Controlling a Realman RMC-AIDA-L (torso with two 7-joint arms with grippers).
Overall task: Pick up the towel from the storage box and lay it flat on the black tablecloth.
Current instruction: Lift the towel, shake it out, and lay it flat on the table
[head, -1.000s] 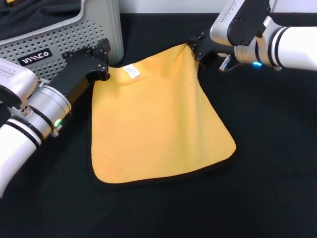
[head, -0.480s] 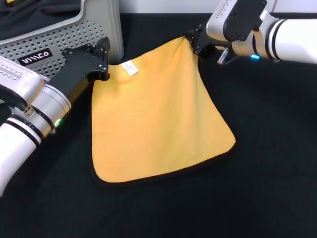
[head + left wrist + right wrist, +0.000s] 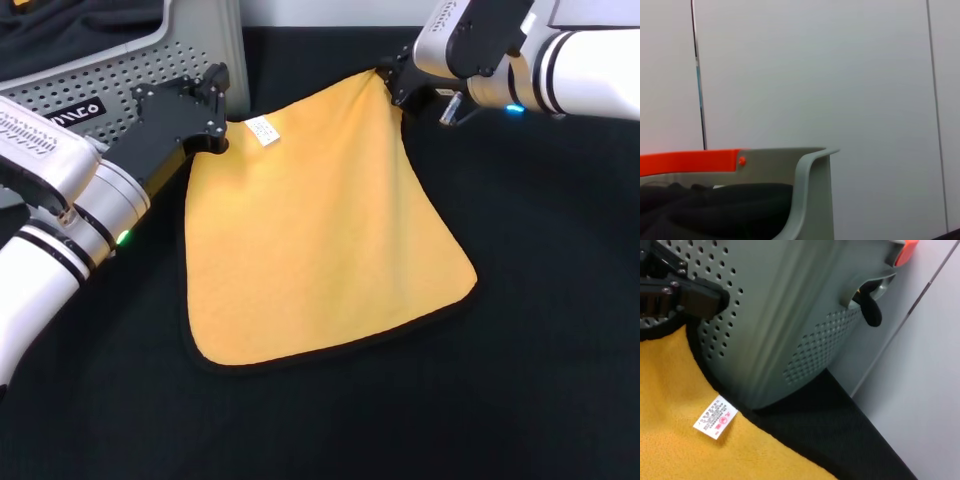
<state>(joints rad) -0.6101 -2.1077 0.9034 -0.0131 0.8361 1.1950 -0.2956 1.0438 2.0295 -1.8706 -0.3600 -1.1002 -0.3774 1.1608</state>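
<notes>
Two grippers pinch the towel (image 3: 310,240)'s far corners, left gripper (image 3: 212,140) at 10 o'clock beside the storage box (image 3: 130,75), right gripper (image 3: 392,90) at 1 o'clock, the cloth trailing toward 6 o'clock, orange face up, across the black tablecloth (image 3: 540,330).

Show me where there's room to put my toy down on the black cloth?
Bare black tablecloth lies beyond the towel on the robot's right, and along the near edge below it. Crowded: the far left corner, where the storage box and left tool sit, and by the right tool.
</notes>
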